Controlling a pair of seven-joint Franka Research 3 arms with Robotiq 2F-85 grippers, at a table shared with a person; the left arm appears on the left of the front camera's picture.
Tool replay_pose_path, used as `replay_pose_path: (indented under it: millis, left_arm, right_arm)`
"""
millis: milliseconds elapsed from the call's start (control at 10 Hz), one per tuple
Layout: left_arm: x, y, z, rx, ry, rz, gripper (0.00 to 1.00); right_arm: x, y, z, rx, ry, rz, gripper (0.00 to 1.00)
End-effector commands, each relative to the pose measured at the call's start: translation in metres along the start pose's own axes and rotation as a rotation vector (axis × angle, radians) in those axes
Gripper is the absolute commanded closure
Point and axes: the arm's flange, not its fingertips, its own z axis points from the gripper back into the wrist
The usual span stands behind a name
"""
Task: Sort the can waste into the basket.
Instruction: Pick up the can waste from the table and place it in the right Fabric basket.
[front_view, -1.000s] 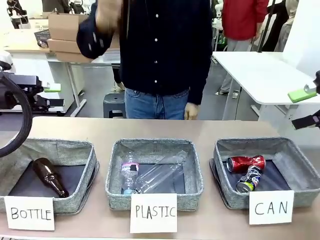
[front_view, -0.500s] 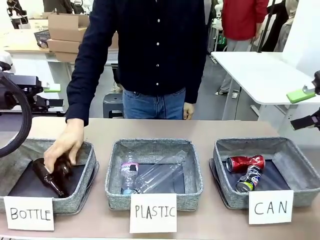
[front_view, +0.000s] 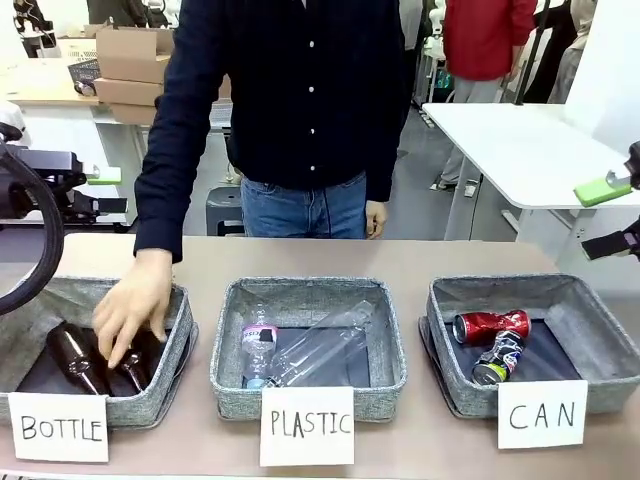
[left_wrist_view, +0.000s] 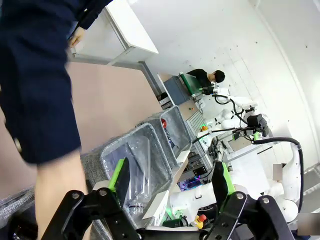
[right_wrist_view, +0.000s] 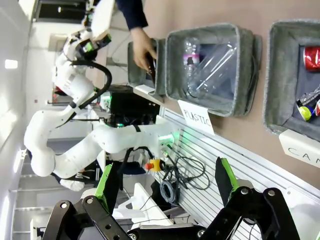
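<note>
Second bottle (front_view: 135, 368) added; cans (front_view: 494, 342) binned.

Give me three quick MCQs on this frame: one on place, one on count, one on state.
1. Where do the cans lie?
A. bin signed CAN
B. bin signed PLASTIC
C. bare table
2. How many brown bottles are in the bin signed BOTTLE?
A. none
B. two
C. four
3. The right end effector is:
A. open, holding nothing
B. shut on a can
C. shut on a bottle

Key: A, the red can and black can sit in the CAN basket. B, two brown bottles under the person's hand. A, right end effector fingers stand apart.
</note>
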Motion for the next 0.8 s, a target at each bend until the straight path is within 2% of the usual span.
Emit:
replay_pose_path:
  millis: [0,700]
  left_arm:
    - [0.0013,-0.0048,-0.0004,0.007,-0.010,0.012,0.14]
    - [0.0013,-0.0048,-0.0004,0.007,-0.010,0.012,0.14]
  right_arm:
    - [0.0013,-0.0004,-0.0010,-0.003,0.004,0.017,0.00]
    - [0.0013,-0.0004,-0.0010,-0.003,0.004,0.017,0.00]
